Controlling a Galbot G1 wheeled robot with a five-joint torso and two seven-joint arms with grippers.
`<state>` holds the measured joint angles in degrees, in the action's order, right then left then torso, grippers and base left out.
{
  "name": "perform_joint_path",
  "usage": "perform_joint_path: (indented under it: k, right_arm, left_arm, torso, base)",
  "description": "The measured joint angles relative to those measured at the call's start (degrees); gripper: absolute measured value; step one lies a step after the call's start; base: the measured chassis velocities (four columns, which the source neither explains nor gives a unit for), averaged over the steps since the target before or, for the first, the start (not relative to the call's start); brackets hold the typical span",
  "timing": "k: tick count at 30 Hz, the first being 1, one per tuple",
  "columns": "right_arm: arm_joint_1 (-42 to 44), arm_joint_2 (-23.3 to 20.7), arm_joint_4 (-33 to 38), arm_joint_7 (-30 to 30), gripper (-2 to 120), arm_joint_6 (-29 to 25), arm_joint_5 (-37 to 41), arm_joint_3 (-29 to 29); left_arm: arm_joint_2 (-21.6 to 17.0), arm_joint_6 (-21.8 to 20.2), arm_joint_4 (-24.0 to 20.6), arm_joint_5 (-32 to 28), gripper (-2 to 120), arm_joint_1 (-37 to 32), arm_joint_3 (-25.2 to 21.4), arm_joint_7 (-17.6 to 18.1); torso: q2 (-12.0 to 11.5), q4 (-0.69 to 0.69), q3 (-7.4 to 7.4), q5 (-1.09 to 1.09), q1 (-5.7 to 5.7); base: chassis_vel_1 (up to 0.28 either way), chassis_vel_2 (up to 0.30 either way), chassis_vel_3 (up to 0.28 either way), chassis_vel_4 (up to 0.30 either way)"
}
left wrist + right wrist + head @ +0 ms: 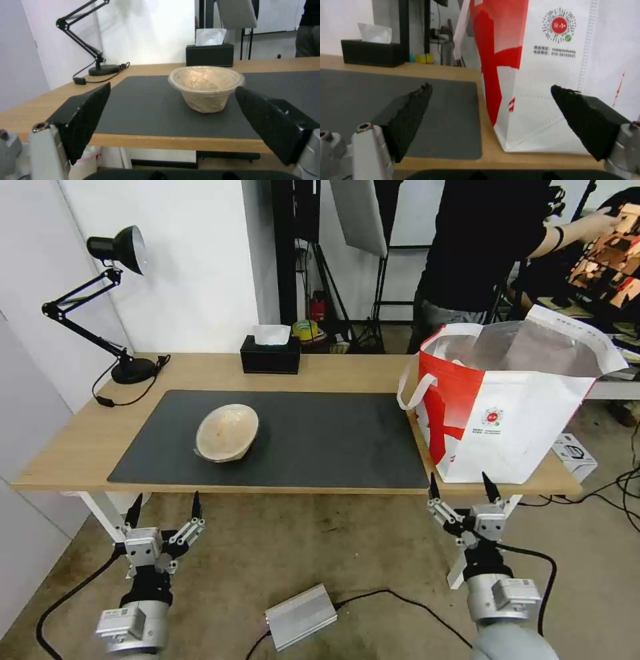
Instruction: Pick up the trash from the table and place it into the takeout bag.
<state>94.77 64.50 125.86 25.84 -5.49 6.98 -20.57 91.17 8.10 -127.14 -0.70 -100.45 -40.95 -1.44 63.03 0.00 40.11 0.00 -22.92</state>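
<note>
One piece of trash, a shallow beige bowl, stands on the dark grey mat of the light-wood table, left of centre. The white-and-red takeout bag stands upright and open at the table's right end, showing its silver lining. My left gripper is held open in front of the table's front edge, higher than the table top, short of the bowl. In front of the bag's base my right gripper is open too, also in front of the edge and higher than the table top.
A black tissue box sits at the table's back edge, a black desk lamp at the back left with its cord on the wood. A silver box and cables lie on the floor. A person stands behind the bag.
</note>
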Motion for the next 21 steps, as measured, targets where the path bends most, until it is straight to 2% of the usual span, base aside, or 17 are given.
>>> perform_joint_path:
  k: [21]
  right_arm:
    - [-0.03, -0.21, -2.50, 0.85, 92, -0.83, -0.81, 0.51]
  left_arm:
    - [-0.27, 0.09, 0.06, -0.17, 100, -0.13, -0.03, -0.01]
  torso:
    - [0.00, 0.00, 0.00, 0.00, 0.00]
  base:
    - [0.000, 0.000, 0.000, 0.000]
